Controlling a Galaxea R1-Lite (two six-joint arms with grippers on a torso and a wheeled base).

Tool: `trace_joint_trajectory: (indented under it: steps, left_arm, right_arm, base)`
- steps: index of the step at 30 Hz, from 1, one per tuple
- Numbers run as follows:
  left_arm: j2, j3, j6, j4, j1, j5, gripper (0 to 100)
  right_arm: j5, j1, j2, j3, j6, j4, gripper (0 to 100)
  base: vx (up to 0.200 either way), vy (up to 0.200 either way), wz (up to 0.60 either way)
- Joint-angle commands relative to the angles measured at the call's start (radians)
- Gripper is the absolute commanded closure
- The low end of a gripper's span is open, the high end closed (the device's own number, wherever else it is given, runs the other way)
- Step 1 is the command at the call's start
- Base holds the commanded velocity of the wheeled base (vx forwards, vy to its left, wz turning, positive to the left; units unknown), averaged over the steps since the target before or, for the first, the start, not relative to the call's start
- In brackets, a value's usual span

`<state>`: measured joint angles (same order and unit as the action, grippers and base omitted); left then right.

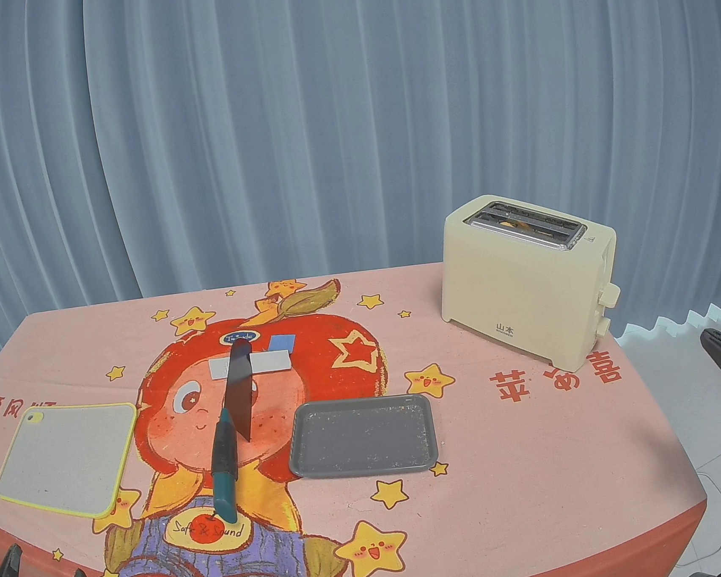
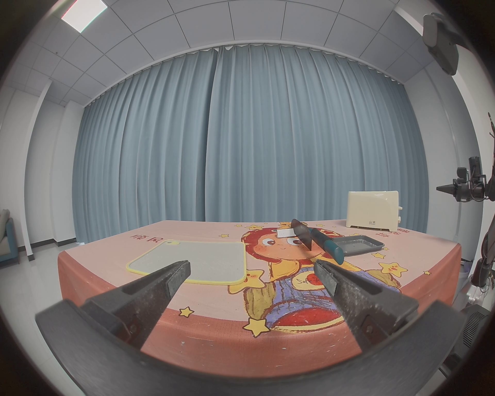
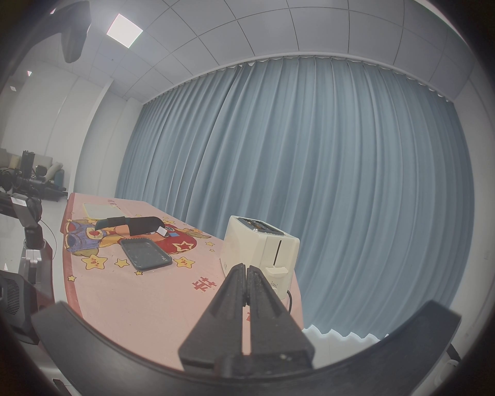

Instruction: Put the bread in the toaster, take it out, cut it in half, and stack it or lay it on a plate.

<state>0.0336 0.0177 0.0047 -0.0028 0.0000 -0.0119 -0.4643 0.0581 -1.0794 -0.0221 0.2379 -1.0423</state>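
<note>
Head view: the toaster [image 1: 530, 280] stands at the tabletop's far right corner, bread [image 1: 513, 222] down in its slot. The plate [image 1: 363, 436] sits mid-table, the knife [image 1: 224, 461] just beside it, the cutting board [image 1: 68, 459] by the left edge.

Left wrist view — the left gripper [image 2: 251, 268] is spread and empty, off the near edge.

Right wrist view — the right gripper [image 3: 246, 269] is pressed together, off the right edge.

The left end effector [image 2: 251, 267] gapes before the table [image 2: 206, 335], facing cutting board [image 2: 206, 260], knife [image 2: 315, 240] and toaster [image 2: 373, 210].

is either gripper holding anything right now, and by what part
Nothing is held. The left gripper is open and empty; the right gripper is shut with nothing between its fingers. The knife lies untouched on the table.
</note>
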Motion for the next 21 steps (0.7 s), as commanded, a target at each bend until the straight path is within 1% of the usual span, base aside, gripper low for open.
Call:
trace_joint_trajectory:
  steps: [1, 7, 9, 12, 14, 19, 20, 21]
  left_arm:
    - [0.002, -0.018, 0.0, 0.0, 0.0, 0.0, 0]
    - [0.002, -0.018, 0.0, 0.0, 0.0, 0.0, 0]
    - [0.002, -0.018, 0.0, 0.0, 0.0, 0.0, 0]
    - [0.002, -0.018, 0.0, 0.0, 0.0, 0.0, 0]
    - [0.002, -0.018, 0.0, 0.0, 0.0, 0.0, 0]
    - [0.002, -0.018, 0.0, 0.0, 0.0, 0.0, 0]
    - [0.002, -0.018, 0.0, 0.0, 0.0, 0.0, 0]
    - [0.002, -0.018, 0.0, 0.0, 0.0, 0.0, 0]
  right_arm:
    - [-0.001, 0.0, -0.008, 0.002, 0.0, -0.001, 100]
    - [0.007, 0.006, -0.04, -0.021, -0.005, 0.001, 100]
    - [0.007, 0.005, -0.065, -0.047, -0.012, -0.001, 100]
    - [0.009, 0.006, -0.077, -0.059, -0.022, -0.001, 100]
    - [0.006, 0.002, -0.086, -0.075, -0.04, -0.001, 100]
    - [0.012, -0.001, -0.142, -0.14, -0.118, 0.001, 100]
    - [0.016, -0.001, -0.155, -0.162, -0.137, 0.001, 100]
    - [0.03, -0.001, -0.166, -0.174, -0.155, 0.002, 100]
  base:
    - [0.0, 0.0, 0.0]
    - [0.0, 0.0, 0.0]
    - [0.0, 0.0, 0.0]
    - [0.0, 0.0, 0.0]
    - [0.0, 0.0, 0.0]
    - [0.0, 0.0, 0.0]
    - [0.0, 0.0, 0.0]
    - [0.0, 0.0, 0.0]
